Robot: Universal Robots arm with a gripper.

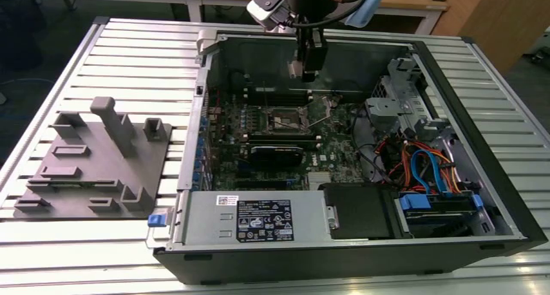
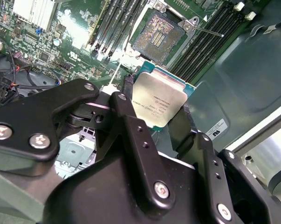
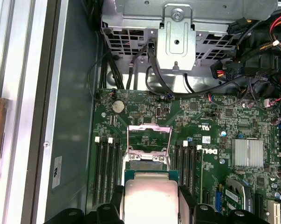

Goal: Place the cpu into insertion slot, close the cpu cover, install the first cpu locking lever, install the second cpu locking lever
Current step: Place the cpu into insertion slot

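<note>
**Computer case** [image 1: 507, 198]: lies on its side on the slatted table [image 1: 129, 57] with the open panel uppermost. This turns the motherboard [image 1: 228, 150] face-up for access from above.

**Grey fixture plate** [image 1: 94, 166]: sits on the table at nine o'clock of the case in the exterior view, apart from it.

**Gripper** [image 1: 308, 73]: hangs at twelve o'clock of the insertion slot [image 1: 286, 120] in the exterior view, well above board level. In the second wrist view its fingers [image 2: 131, 123] are clamped on opposite edges of the cpu [image 2: 160, 100], whose metal lid faces the camera. This edge grip is judged to keep the contact face clear for seating.

**Insertion slot:** the contact field lies bare, and the cpu is held off it, not yet seated.

**Cpu cover** [image 3: 148, 126]: in the first wrist view it stands raised on its hinge beyond the cpu. That position is judged to leave the insertion slot free to receive the cpu.
</note>
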